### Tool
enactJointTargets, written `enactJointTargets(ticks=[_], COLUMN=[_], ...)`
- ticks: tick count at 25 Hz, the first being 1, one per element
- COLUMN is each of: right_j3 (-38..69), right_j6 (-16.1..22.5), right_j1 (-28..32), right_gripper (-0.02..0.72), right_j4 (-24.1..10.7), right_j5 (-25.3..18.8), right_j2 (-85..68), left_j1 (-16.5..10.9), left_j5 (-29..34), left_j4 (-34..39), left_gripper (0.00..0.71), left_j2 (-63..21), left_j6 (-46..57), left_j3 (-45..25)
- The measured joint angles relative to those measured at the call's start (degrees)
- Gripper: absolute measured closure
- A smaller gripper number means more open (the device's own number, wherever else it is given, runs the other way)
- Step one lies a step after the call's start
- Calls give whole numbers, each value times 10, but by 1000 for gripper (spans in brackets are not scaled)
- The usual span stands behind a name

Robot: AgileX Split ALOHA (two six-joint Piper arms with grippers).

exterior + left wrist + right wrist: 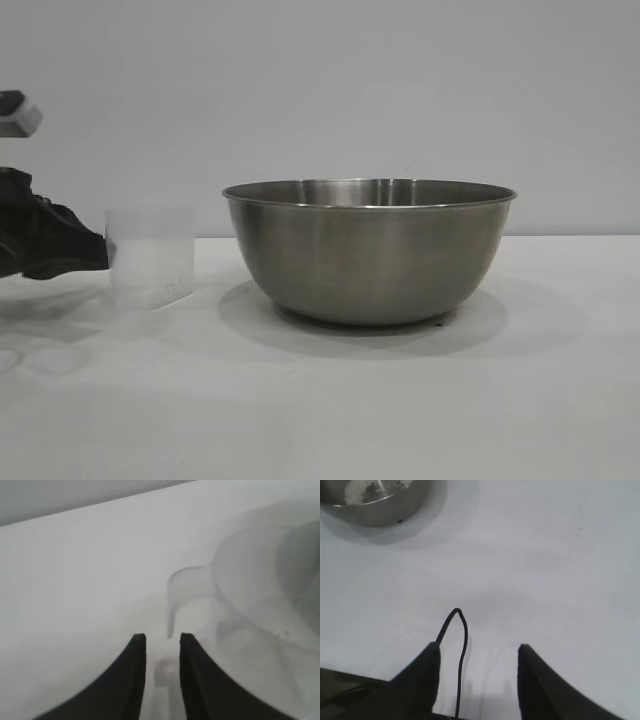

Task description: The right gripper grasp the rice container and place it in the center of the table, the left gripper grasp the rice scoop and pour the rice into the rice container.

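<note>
Left tool (pixel 162 639) fingers, cut off below, frame the rice scoop (pixel 240 600) handle.

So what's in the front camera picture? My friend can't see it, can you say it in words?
A big shiny steel rice container sits in the middle of a white table. To its left stands a small see-through plastic rice scoop, upright on the table. The black left gripper is right beside the scoop at the picture's left edge, with a plain pale wall behind everything.
</note>
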State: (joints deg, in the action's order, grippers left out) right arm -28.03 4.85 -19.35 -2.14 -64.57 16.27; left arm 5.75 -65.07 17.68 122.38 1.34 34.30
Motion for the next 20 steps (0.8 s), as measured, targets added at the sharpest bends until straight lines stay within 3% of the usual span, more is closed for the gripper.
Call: enactJointTargets(ticks=[1, 6, 9, 15, 18, 20], right_j3=[0, 0, 0, 0, 0, 0], right_j6=[0, 0, 0, 0, 0, 0], right_j1=[0, 0, 0, 0, 0, 0], right_gripper=[404, 404, 404, 404, 404, 404], right_j4=[0, 0, 0, 0, 0, 0], right_j5=[0, 0, 0, 0, 0, 0], right_j2=[0, 0, 0, 0, 0, 0], left_j1=[0, -8, -44, -144, -174, -179], left_j5=[0, 0, -1, -1, -1, -1], left_j4=[-6, -57, -63, -35, -20, -11], left_gripper=[546, 562, 562, 562, 562, 562], left_j2=[-7, -24, -24, -24, -24, -28], left_j6=[0, -4, 0, 14, 47, 46], left_j3=[-6, -21, -21, -21, -15, -15])
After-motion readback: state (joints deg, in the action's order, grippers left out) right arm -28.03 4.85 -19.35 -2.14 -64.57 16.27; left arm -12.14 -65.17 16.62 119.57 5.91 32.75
